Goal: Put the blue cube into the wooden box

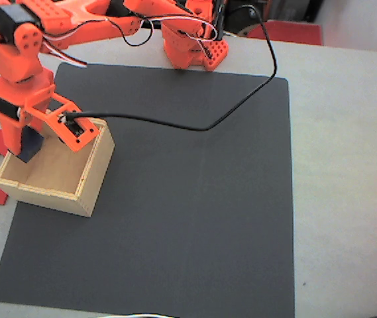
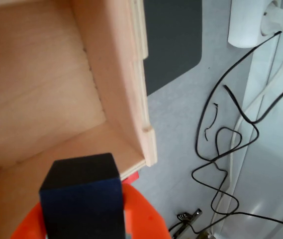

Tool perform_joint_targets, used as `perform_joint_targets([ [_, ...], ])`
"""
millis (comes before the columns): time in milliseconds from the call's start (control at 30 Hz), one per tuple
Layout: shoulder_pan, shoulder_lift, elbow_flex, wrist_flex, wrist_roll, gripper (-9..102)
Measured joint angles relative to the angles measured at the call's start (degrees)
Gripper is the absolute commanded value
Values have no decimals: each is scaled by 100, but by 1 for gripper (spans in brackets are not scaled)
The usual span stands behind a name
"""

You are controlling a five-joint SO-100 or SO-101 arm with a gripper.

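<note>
A: Nearest the wrist lens is the small, very dark navy matte cube point(image 2: 81, 196), filling the bottom edge with an orange finger point(image 2: 141, 211) just behind it.

B: Ok, biggest first then. Flat black square mat point(image 1: 195, 218) on the grey table point(image 1: 347, 165), then the open-topped pale plywood box with notched corners point(image 1: 85, 189) sitting on the mat's left edge in the fixed view.

A: Orange two-finger gripper point(image 1: 30, 147) hangs over the box's open top, closed on the cube. Cube point(image 1: 30, 144) is above the box floor, inside the line of the walls, not resting on anything, as far as I can tell.

B: Handling?

A: My read is light and rigid, likely foam or wood. Matte faces should give good friction, so slip risk looks low. Edges stay sharp under the squeeze, so probably not soft.

B: Best hold?

A: Two opposite flat faces, centred, as it seems to be pinched now. A corner hold would twist it.

B: Fragile?

A: Doubt it. A short drop onto plywood should be fine. Thin box walls might shift if bumped.

B: Small stuff: loose black cable point(image 1: 241, 106) across the mat.
</note>
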Motion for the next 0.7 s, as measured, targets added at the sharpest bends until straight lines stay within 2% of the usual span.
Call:
perform_joint_targets([
  [233, -141, -457, 0, 211, 53, 0],
  [367, -167, -633, 0, 290, 53, 8],
  [700, -158, -800, 0, 308, 53, 10],
])
